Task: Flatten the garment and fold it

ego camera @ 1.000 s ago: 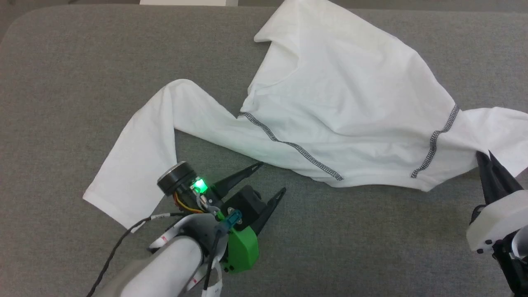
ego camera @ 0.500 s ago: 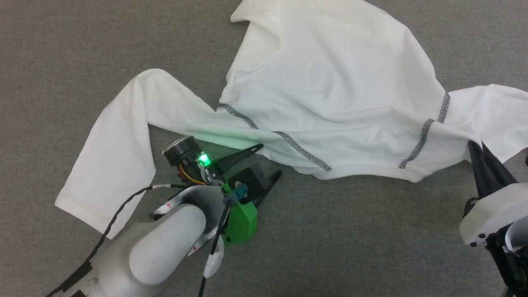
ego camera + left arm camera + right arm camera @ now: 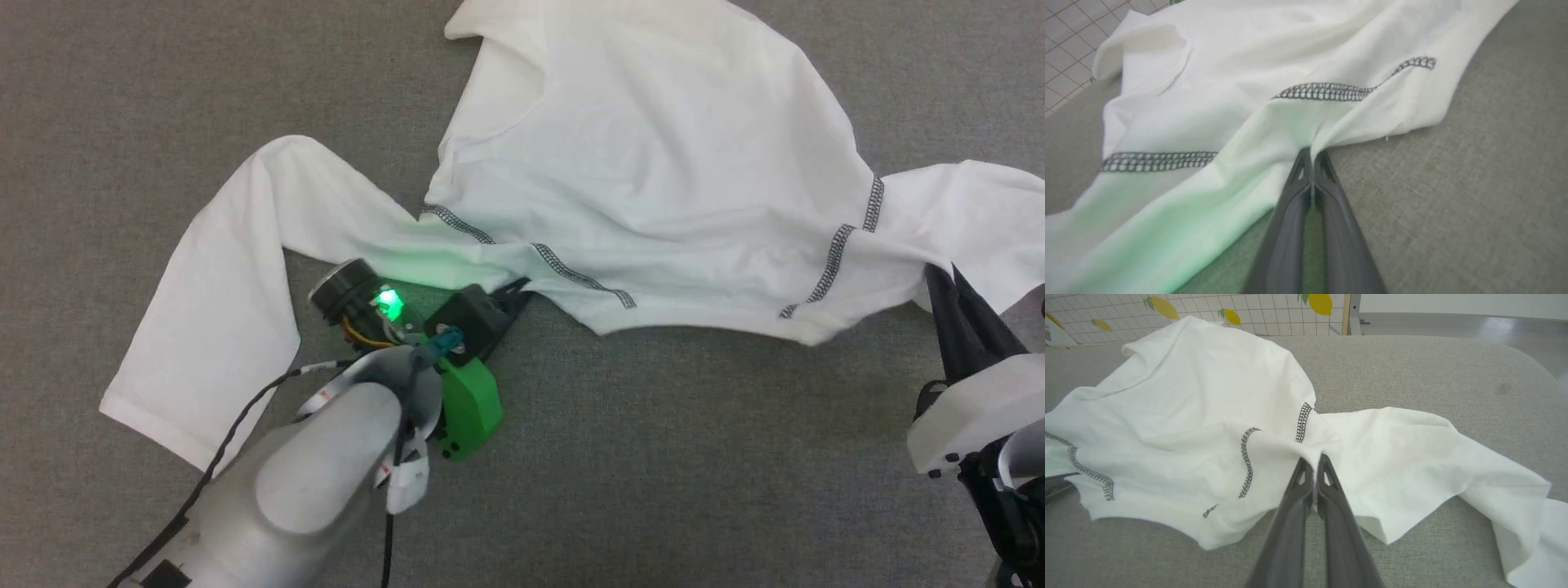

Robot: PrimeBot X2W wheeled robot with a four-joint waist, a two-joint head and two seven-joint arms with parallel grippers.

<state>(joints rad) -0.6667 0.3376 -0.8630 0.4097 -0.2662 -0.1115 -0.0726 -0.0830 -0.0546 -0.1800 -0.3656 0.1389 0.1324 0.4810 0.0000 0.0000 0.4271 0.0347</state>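
Pinching garment (image 3: pixel 669 163) on grey surface (image 3: pixel 653 474): left tool (image 3: pixel 1312 153) clamped on near edge below zigzag seam (image 3: pixel 1327 90); right tool (image 3: pixel 1314 459) clamped on bunched fabric. Garment crumpled.

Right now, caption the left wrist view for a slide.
Left gripper pinching the white shirt near its dark zigzag seam.

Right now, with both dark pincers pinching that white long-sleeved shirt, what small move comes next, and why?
Both the left gripper and right gripper are shut on the near edge of the white long-sleeved shirt, which lies wrinkled on the grey cloth surface, so probably draw them apart, lifting slightly.
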